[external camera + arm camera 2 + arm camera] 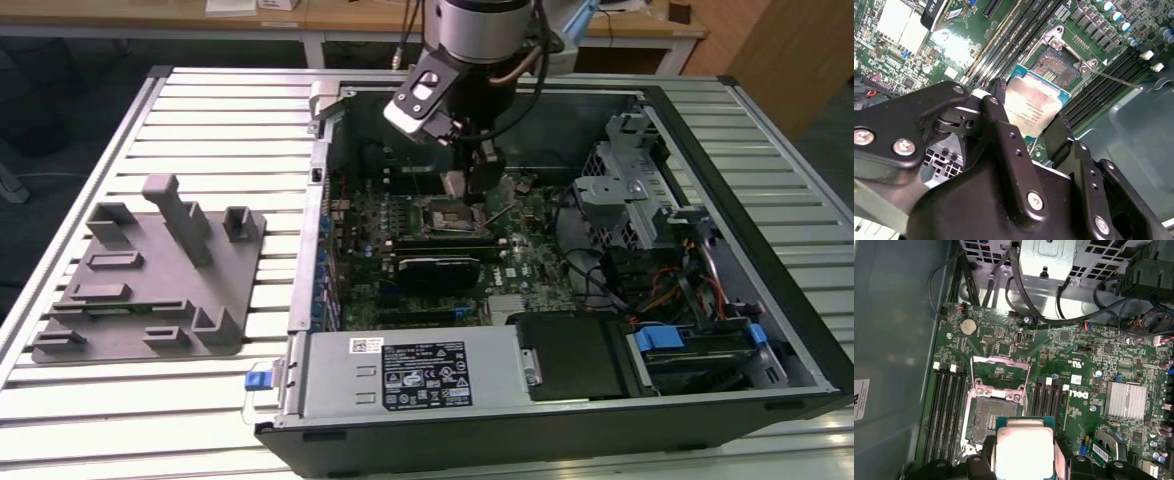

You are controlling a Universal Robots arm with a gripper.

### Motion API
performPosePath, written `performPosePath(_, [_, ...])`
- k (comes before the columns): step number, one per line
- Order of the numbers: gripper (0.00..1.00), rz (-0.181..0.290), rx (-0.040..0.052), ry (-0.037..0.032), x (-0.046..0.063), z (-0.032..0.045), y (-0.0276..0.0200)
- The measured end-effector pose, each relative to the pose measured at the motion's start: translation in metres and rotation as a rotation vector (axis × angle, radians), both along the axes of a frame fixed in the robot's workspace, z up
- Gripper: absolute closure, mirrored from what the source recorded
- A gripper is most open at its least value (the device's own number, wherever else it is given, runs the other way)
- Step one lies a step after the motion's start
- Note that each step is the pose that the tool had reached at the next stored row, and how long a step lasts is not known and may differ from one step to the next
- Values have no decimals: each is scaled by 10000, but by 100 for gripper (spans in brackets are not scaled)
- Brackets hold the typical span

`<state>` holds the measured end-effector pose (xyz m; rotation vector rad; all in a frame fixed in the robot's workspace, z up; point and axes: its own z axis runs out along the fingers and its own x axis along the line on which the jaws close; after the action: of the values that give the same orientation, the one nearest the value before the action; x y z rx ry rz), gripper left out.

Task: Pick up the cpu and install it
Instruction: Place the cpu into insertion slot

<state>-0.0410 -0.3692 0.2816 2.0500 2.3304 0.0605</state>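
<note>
While clamped by two opposite edges between the black fingers [1004, 130] of the tool [1029, 116], the cpu [1032, 106] hangs above the motherboard [1079, 355], metal top facing the wrist cameras.

- Cpu: flat square chip with a silver-grey lid and thin blue-green rim. Held level and clear of the board. In the first wrist view [1024, 452] it sits just short of the socket, its far edge overlapping the socket's near border.
- Tool: narrowed onto the cpu, a finger on each side. In the exterior view [474, 182] it reaches down into the open computer case [694, 120] over the middle of the board.
- Socket [991, 420]: dark square recess in a metal frame, unoccupied, with its hinged retention frame [1000, 371] raised. It lies between the banks of memory slots [946, 400].
- Motherboard: green, with a coin battery [968, 327] and a finned silver heatsink [1126, 400].
- Case: black tower laid on its side on a slatted metal worktop [200, 120], with a grey power supply [400, 370] along the near edge.
- Fixture [147, 280]: grey plastic block with upright posts, on the worktop to the exterior view's left, close beside the case.
</note>
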Motion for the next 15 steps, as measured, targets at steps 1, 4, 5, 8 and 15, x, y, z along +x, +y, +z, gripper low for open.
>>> performPosePath(1, [46, -48, 1, 0, 0, -5, 0])
performPosePath(4, [46, -244, 1, 0, 1, -22, 0])
performPosePath(5, [46, -283, 3, -1, 1, -28, 0])
performPosePath(8, [46, -314, 11, 0, 1, -48, 3])
performPosePath(15, [46, -358, 10, 0, 1, -114, 15])
